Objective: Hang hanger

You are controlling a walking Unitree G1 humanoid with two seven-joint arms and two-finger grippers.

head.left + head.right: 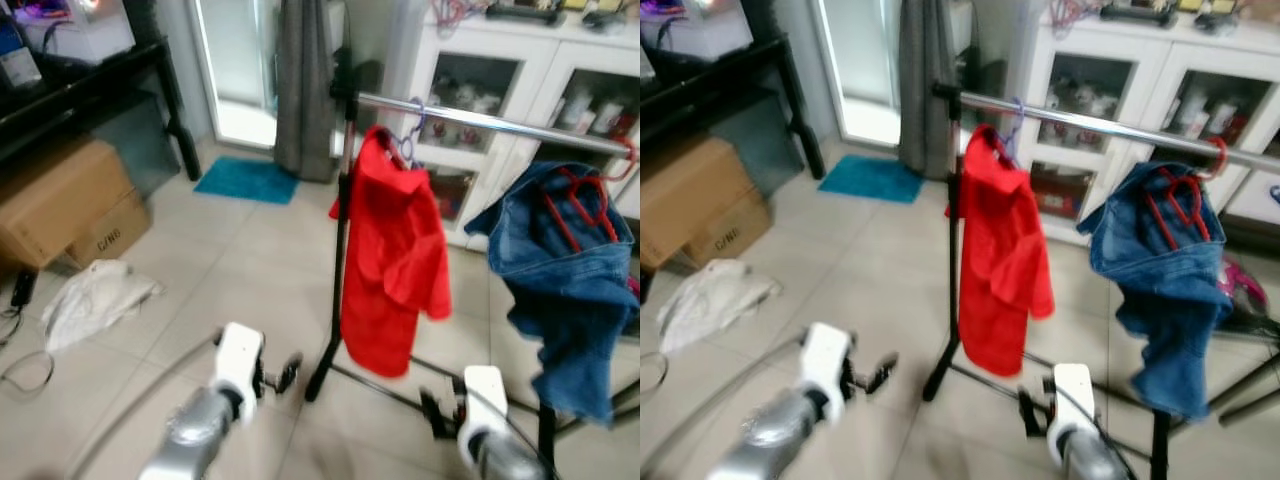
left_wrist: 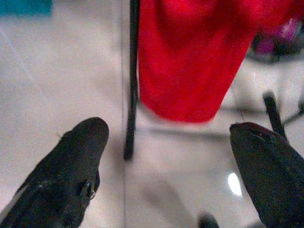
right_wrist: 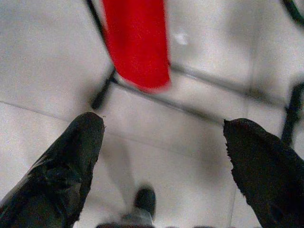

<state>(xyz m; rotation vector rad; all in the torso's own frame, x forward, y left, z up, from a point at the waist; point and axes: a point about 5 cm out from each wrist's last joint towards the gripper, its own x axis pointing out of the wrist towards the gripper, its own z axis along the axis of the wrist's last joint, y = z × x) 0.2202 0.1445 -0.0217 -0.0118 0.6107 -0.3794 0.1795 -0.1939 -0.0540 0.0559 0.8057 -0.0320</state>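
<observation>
A silver rail [image 1: 480,118] of a black clothes rack runs across the right half of the scene. A red shirt [image 1: 395,270] hangs from it on a pale purple hanger [image 1: 412,125] next to the black post [image 1: 343,220]. Further right, a blue denim garment [image 1: 565,290] hangs on a red hanger [image 1: 585,205]. My left gripper [image 1: 285,372] is low, left of the post's foot, open and holding nothing. My right gripper [image 1: 440,410] is low below the red shirt, also open and holding nothing. The left wrist view looks between its fingers [image 2: 76,161] at the shirt's hem [image 2: 194,57].
The rack's black base bars [image 1: 400,385] lie on the tiled floor between my grippers. A white cloth [image 1: 90,295] and a cardboard box [image 1: 60,205] are at the left. A teal mat [image 1: 247,180], grey curtain [image 1: 305,80] and white cabinet [image 1: 520,90] stand behind.
</observation>
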